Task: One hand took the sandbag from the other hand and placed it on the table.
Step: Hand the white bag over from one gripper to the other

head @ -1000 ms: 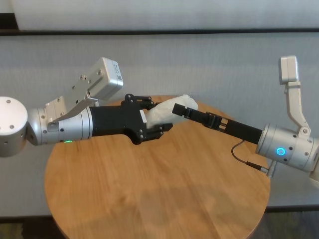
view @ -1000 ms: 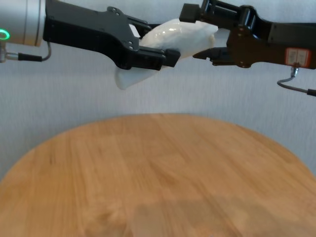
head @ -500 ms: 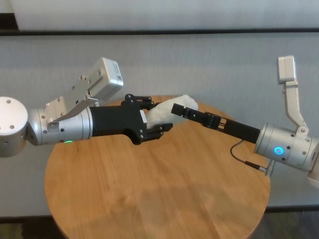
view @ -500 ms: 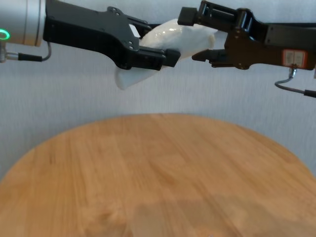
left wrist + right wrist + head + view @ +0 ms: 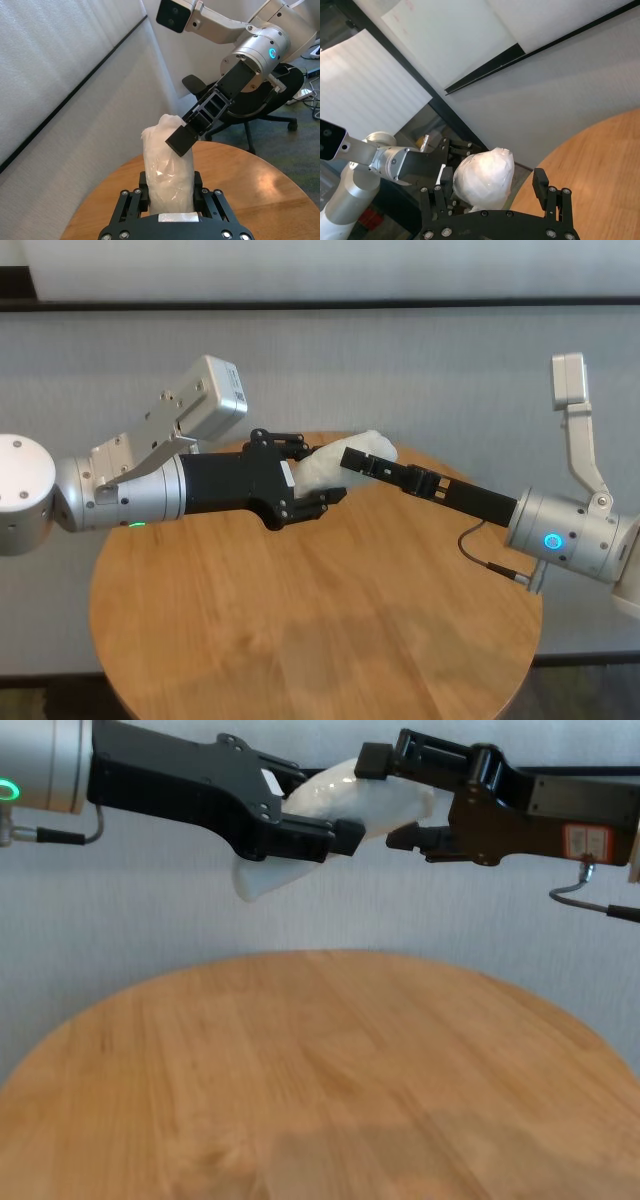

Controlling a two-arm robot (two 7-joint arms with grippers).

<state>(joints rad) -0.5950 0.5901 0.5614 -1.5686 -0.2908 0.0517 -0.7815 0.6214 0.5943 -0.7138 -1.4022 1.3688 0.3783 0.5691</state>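
Above the far edge of the round surface (image 5: 300,630), I have my left claw (image 5: 318,483) clamped on the sandbag's (image 5: 335,464) near end, its long axis pointing toward my right arm. The right claw (image 5: 392,792) stands wide, one finger above and one below the bag's free end, not yet closed; I judge closing comes next.

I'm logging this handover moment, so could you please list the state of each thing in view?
left gripper: shut on the sandbag, holding it above the table.
right gripper: open, fingers either side of the sandbag's free end.
sandbag: aloft, held by the left gripper.
table: nothing resting on it in these views.
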